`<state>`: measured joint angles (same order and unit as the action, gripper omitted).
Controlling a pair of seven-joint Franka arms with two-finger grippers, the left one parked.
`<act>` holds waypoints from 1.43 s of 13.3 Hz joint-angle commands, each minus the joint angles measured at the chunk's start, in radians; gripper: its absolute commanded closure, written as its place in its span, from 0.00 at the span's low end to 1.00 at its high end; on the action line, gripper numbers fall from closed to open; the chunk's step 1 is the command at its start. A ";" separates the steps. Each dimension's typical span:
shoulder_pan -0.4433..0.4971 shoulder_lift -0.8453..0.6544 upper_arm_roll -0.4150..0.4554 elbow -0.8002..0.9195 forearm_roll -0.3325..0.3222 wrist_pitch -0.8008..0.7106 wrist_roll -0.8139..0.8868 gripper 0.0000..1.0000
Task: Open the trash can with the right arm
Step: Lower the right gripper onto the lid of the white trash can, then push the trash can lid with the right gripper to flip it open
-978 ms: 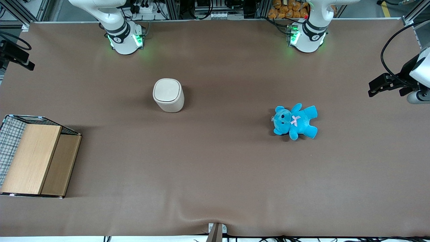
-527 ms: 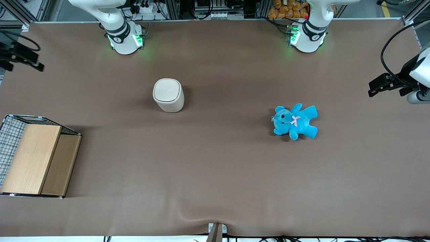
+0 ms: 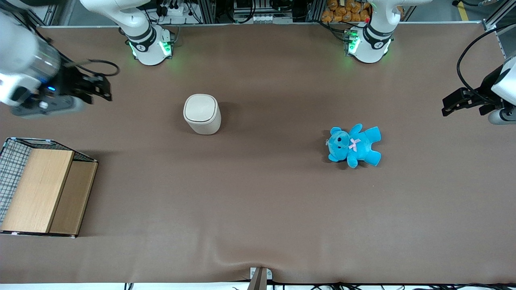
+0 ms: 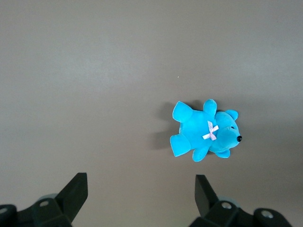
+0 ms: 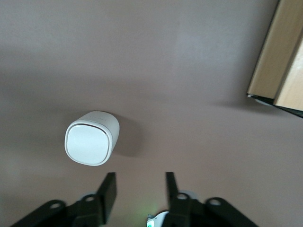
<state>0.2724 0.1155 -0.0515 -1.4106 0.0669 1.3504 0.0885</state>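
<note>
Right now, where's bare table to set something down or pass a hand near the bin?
Bare cloth between the trash can and the blue teddy, and all along the strip nearest the front camera. Tighter toward the working arm's end: the open gripper hangs there above the table, with the wood-and-wire box nearer the camera.

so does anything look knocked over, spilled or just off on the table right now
Nothing stands out. The trash can stands upright with its lid flat and shut. The blue teddy lies on its back toward the parked arm's end. The gripper hangs open above bare cloth, apart from the trash can.
</note>
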 commanded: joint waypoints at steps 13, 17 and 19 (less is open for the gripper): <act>0.231 0.042 -0.008 -0.512 0.042 0.399 0.263 1.00; 0.287 0.042 -0.008 -0.640 0.105 0.476 0.313 1.00; 0.318 0.046 -0.008 -0.700 0.116 0.539 0.344 1.00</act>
<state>0.5629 0.1906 -0.0508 -2.0341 0.1571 1.8329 0.3933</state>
